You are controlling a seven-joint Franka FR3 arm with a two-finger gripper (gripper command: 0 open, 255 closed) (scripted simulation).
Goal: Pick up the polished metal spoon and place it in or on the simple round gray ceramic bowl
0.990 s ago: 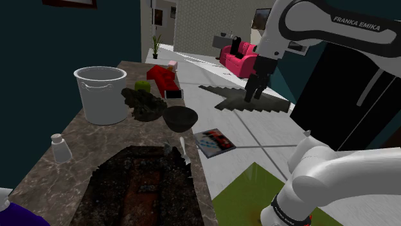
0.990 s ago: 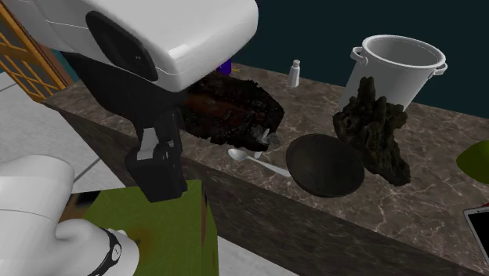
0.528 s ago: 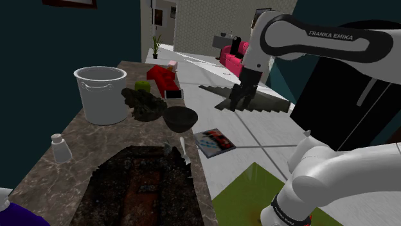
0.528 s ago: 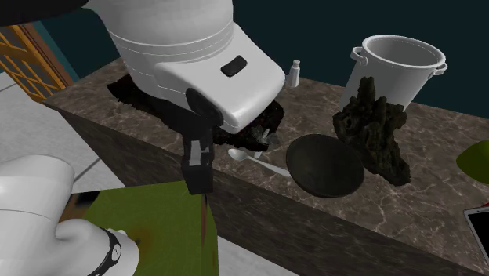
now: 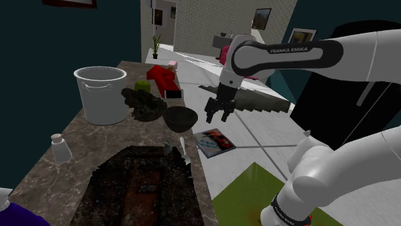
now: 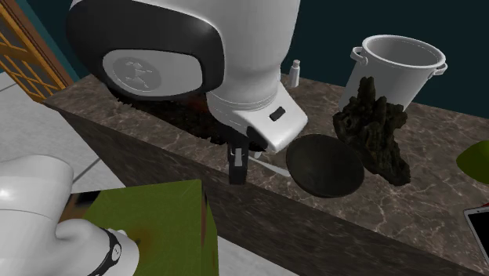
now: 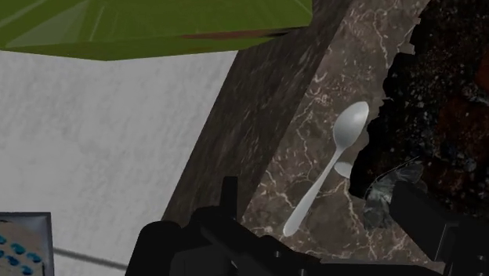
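Note:
The metal spoon [image 5: 182, 146] lies on the dark marble counter [image 5: 96, 138] close to its edge, bowl end beside a dark crumbly slab [image 5: 138, 186]. In the wrist view the spoon [image 7: 329, 161] runs lengthwise ahead of my gripper [image 7: 325, 208], whose fingers stand apart and touch nothing. The dark round bowl [image 5: 180, 117] sits just beyond the spoon. My gripper [image 5: 216, 114] hangs open in the air off the counter's edge, level with the bowl. In the second exterior view the gripper [image 6: 237, 163] is in front of the spoon's bowl end, next to the bowl [image 6: 325, 165].
A white pot [image 5: 101, 93] and a dark jagged lump [image 5: 142, 103] stand behind the bowl. A small shaker [image 5: 61, 147] is at the counter's far side. A magazine [image 5: 215, 140] and a green block [image 5: 250, 192] lie on the floor below.
The arm has swung toward the shoulder view's left and come lower, bringing the gripper from over the open floor to the counter's edge near the bowl and spoon.

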